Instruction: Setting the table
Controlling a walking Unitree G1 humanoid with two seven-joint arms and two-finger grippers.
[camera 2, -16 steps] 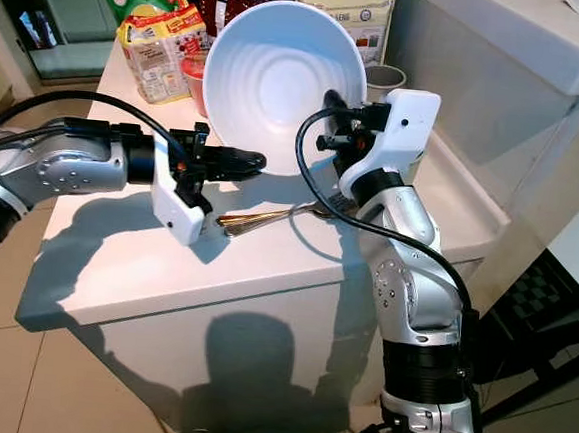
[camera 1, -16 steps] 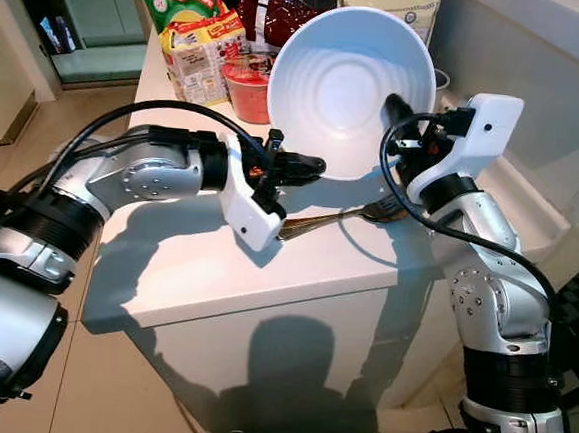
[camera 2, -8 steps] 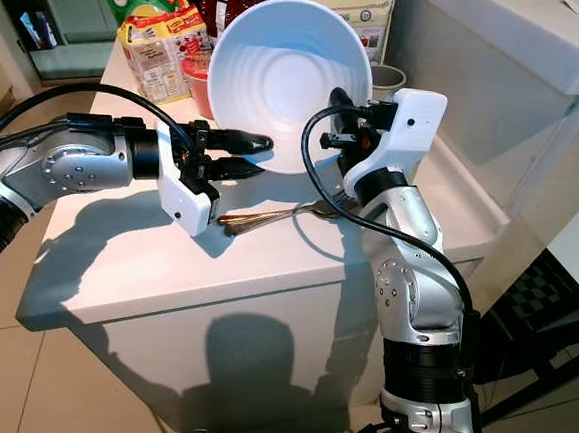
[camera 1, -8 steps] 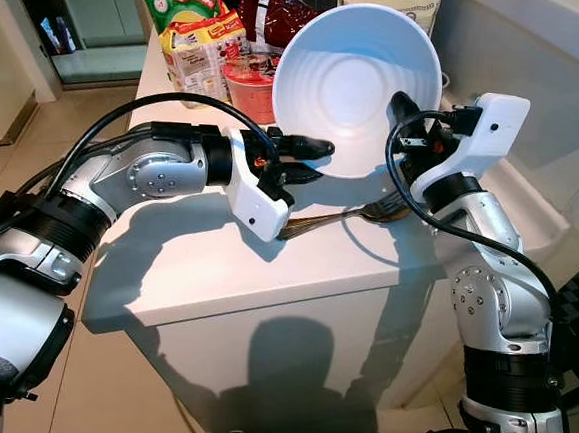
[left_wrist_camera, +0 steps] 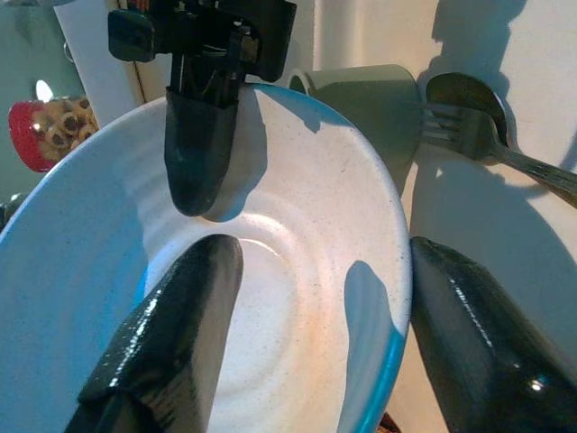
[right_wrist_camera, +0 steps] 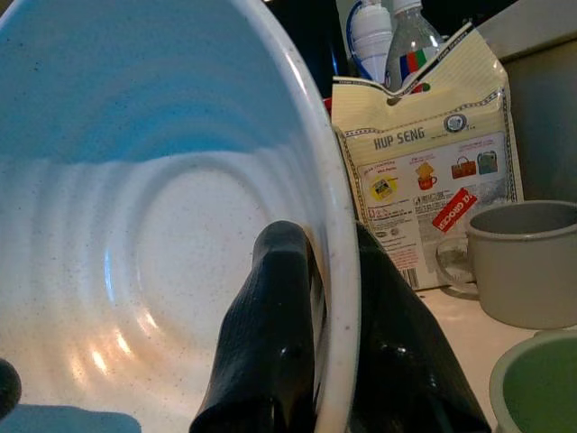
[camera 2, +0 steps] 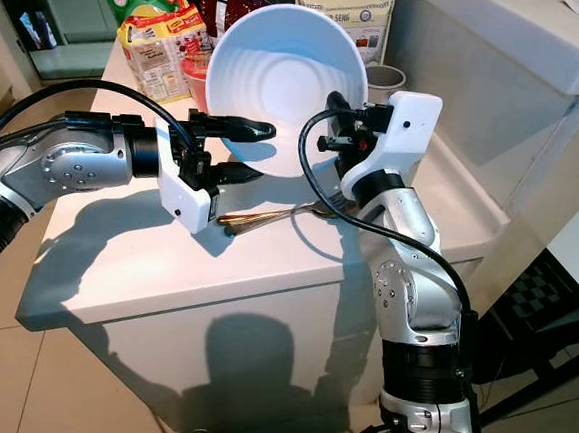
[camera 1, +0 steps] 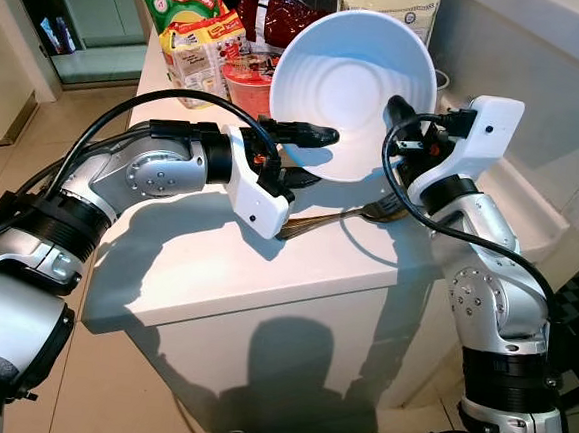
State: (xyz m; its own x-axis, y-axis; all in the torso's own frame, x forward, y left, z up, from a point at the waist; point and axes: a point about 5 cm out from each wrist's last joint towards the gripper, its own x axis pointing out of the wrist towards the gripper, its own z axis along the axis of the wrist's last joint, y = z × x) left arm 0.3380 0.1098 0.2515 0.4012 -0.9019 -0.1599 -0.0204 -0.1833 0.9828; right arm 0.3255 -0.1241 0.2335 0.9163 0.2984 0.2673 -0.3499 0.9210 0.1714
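- White bowl found held tilted on edge above the far part of the white counter, open face turned toward the robot.
- Right gripper found clamped on the bowl's right rim, one black finger inside, the other outside.
- Left gripper found with fingers spread apart at the bowl's lower left rim; upper finger inside the bowl, lower finger outside and below. Contact with the rim could not be confirmed.
- Fork and spoon noted lying together on the counter, below the bowl and between the two arms.
- Grey cup noted standing on the counter beyond the bowl, just beside a cream packet marked "HUP SENG".
- Red container observed behind the bowl's left edge, with a yellow and green packet and a dark red bag at the far end of the counter.
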